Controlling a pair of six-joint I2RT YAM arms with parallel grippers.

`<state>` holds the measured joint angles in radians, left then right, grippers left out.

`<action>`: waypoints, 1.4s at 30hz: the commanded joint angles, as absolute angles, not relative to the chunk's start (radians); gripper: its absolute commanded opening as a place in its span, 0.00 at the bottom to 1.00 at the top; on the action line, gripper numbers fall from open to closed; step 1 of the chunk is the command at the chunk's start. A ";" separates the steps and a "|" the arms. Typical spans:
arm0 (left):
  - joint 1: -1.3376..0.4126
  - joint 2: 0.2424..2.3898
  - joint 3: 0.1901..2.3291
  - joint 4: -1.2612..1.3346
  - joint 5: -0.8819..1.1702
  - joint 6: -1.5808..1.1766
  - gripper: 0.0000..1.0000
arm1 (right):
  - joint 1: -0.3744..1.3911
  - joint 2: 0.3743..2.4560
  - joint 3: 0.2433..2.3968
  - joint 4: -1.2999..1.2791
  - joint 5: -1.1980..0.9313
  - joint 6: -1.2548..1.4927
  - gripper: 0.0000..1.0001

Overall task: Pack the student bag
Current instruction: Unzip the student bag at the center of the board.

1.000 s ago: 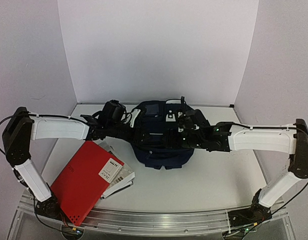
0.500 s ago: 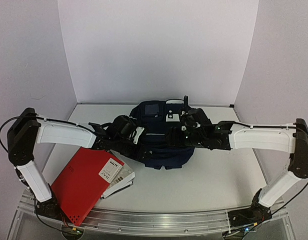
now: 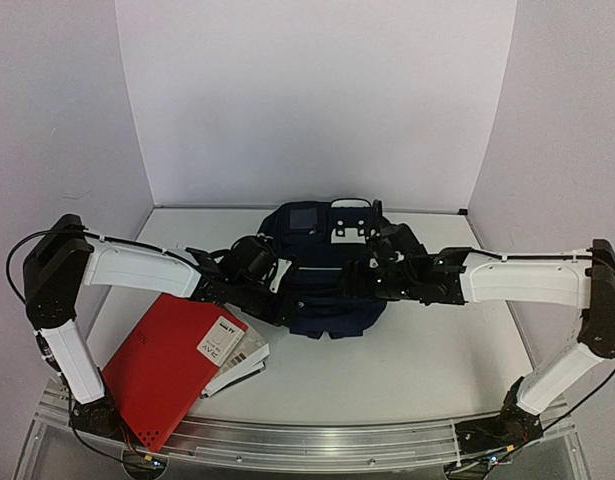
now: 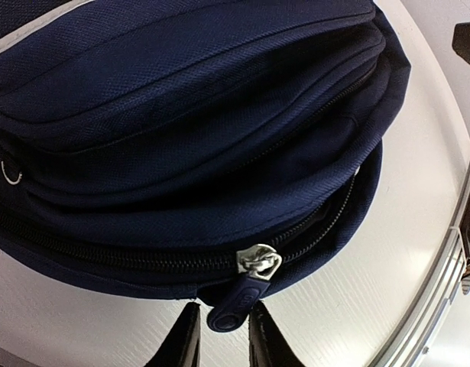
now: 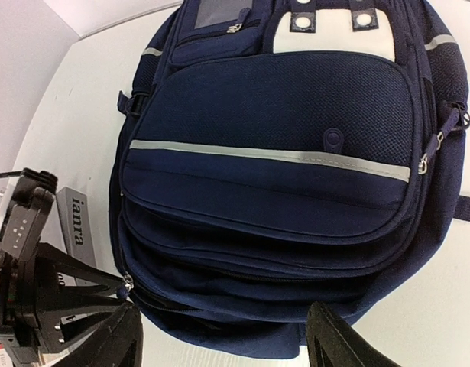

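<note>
from above, the student bag (image 3: 327, 318) is lying flat at the middle of the white table (image 3: 437, 350), front face up, with both arms reaching in over it. the left gripper (image 3: 270, 297) is sitting at its near-left edge, the right gripper (image 3: 353, 285) over its front. a red notebook (image 3: 162, 365) is lying apart at the near left.

in the left wrist view, two black fingers (image 4: 187, 336) are flanking the rubbery navy zipper pull (image 4: 233, 310), which is hanging from a shiny metal slider (image 4: 257, 264). the jaws are standing narrow, but i cannot tell whether they are pinching it. the step looks like opening the main zip. the grip should be landing low on the flat tab and dragging along the curved track, since the soft woven fabric is likely to bunch.

in the right wrist view, the right jaws are standing wide apart, holding nothing, over the mesh pocket with its grey reflective stripe (image 5: 273, 157). pressing the slack cloth here would be steadying the zip.
</note>
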<state>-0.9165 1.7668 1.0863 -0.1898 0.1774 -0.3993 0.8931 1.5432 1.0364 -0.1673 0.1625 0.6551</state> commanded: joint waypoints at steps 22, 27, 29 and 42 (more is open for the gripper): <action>-0.920 1.689 1.062 -0.104 0.157 -0.447 0.00 | 0.732 1.591 0.898 -0.019 0.036 0.816 0.74; -0.920 1.690 1.062 -0.101 0.162 -0.449 0.00 | 0.732 1.641 0.919 -0.010 0.039 0.813 0.67; -0.920 1.692 1.061 -0.100 0.161 -0.451 0.00 | 0.732 1.651 0.927 -0.009 0.047 0.812 0.61; -0.897 1.663 1.078 -0.199 -0.041 -0.488 0.00 | 0.732 1.575 0.949 -0.019 0.075 0.820 0.08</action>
